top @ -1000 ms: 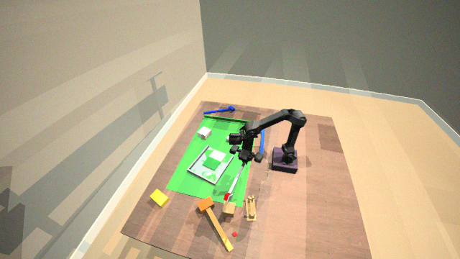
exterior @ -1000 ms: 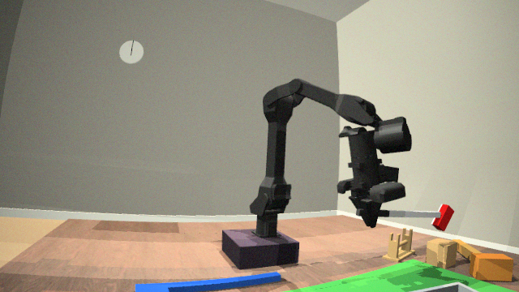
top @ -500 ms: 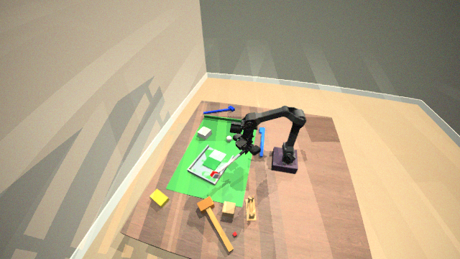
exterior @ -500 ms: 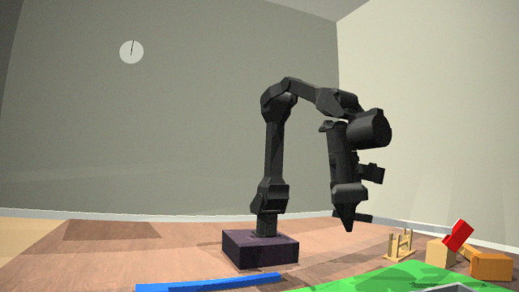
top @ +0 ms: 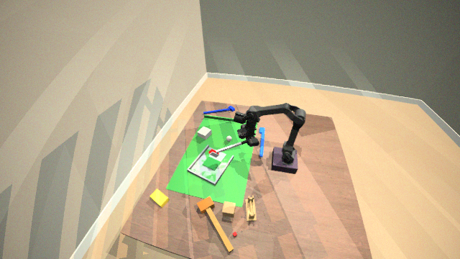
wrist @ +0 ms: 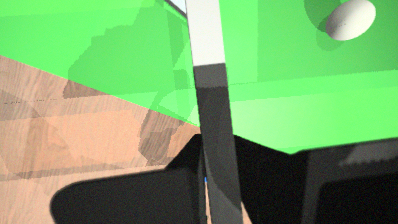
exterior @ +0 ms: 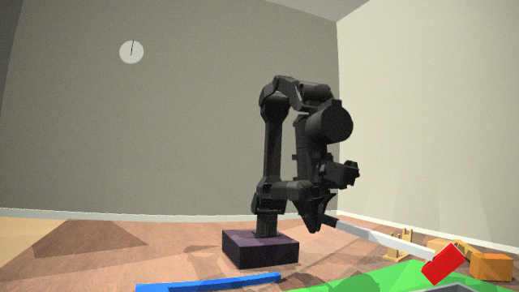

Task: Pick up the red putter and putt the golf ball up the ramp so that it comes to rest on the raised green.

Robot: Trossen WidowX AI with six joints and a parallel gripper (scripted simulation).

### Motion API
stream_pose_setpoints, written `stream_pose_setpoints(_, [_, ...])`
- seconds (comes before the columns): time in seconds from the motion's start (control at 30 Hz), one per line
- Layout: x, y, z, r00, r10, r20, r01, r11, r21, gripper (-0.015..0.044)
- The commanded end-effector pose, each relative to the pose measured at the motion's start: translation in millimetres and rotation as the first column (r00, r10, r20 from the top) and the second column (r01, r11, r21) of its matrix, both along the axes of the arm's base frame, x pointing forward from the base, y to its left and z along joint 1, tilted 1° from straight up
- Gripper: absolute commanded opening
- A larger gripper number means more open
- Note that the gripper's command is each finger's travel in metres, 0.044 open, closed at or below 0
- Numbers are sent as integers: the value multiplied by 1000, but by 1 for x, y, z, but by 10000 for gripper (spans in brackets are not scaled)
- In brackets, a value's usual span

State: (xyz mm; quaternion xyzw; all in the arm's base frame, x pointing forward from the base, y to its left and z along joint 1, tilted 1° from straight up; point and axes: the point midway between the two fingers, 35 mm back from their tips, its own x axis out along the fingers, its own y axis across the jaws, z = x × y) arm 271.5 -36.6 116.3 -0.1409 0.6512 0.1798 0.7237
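My gripper (top: pixel 251 141) (exterior: pixel 314 223) (wrist: pixel 209 138) is shut on the dark grip of the red putter. Its white shaft (top: pixel 231 146) (exterior: pixel 381 239) (wrist: pixel 204 30) slants down to the red head (top: pixel 213 152) (exterior: pixel 443 264). The head hangs low at the far edge of the raised green (top: pixel 200 175), a grey-rimmed platform with a green ramp (top: pixel 211 162). The white golf ball (top: pixel 228 137) (wrist: pixel 350 19) lies on the green mat (top: pixel 230 180) (wrist: pixel 300 100), a little beyond the head and beside the shaft, apart from both.
A white cube (top: pixel 203 132) sits on the mat's far left. A blue putter (top: pixel 219 111) and a blue bar (top: pixel 261 141) (exterior: pixel 211 282) lie near the arm. At the mat's near end lie a yellow block (top: pixel 159 197), a wooden mallet (top: pixel 213 219), a tan cube (top: pixel 228 208) and a wooden stand (top: pixel 251 208).
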Motion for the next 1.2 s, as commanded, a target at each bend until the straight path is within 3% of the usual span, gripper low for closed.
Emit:
stream_pose_setpoints(0.0, [-3,-20,4,993,-120,-1,120,993,-7,0])
stream_pose_setpoints(0.33, [-23,-67,7,913,-406,-30,406,914,-25,0])
stream_pose_setpoints(0.7, [-54,-111,10,736,-675,-54,673,738,-52,0])
stream_pose_setpoints(1.17, [-54,-114,-20,723,-689,-55,687,725,-54,0])
